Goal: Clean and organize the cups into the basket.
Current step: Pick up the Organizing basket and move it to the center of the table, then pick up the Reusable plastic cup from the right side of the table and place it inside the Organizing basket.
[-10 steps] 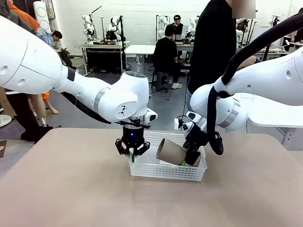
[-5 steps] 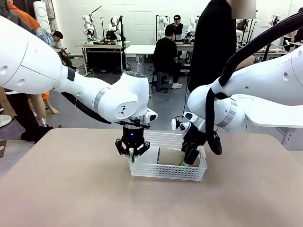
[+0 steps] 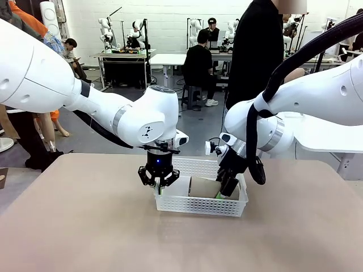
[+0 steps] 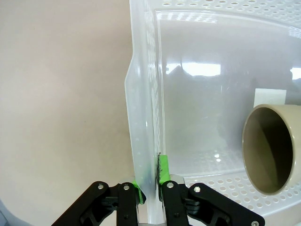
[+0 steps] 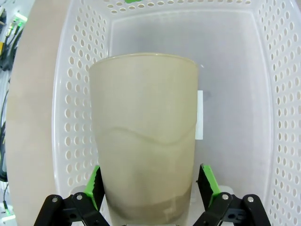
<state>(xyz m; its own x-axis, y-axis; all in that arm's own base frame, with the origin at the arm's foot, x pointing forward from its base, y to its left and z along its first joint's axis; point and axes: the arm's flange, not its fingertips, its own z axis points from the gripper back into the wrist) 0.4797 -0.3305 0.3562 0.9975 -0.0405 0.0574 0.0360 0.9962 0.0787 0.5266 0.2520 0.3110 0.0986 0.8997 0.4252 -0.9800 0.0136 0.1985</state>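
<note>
A tan cup point(image 3: 204, 187) lies on its side in the white basket point(image 3: 195, 207) at the table's middle. My right gripper point(image 3: 228, 190) reaches down into the basket's right end and stands open, its green pads point(image 5: 207, 183) flanking the base of the cup point(image 5: 143, 141) with a small gap. My left gripper point(image 3: 159, 184) is shut on the basket's left rim. In the left wrist view, my left gripper point(image 4: 150, 181) pinches the thin basket wall point(image 4: 141, 117), and the cup's open mouth point(image 4: 270, 148) faces it from the right.
A person in a black top point(image 3: 258, 51) stands at the table's far side, behind my right arm. Bare tan table point(image 3: 85, 226) surrounds the basket on the left, front and right.
My right gripper lowered the tilted cup onto the basket floor and opened its jaws. The left gripper kept its hold on the rim without moving.
</note>
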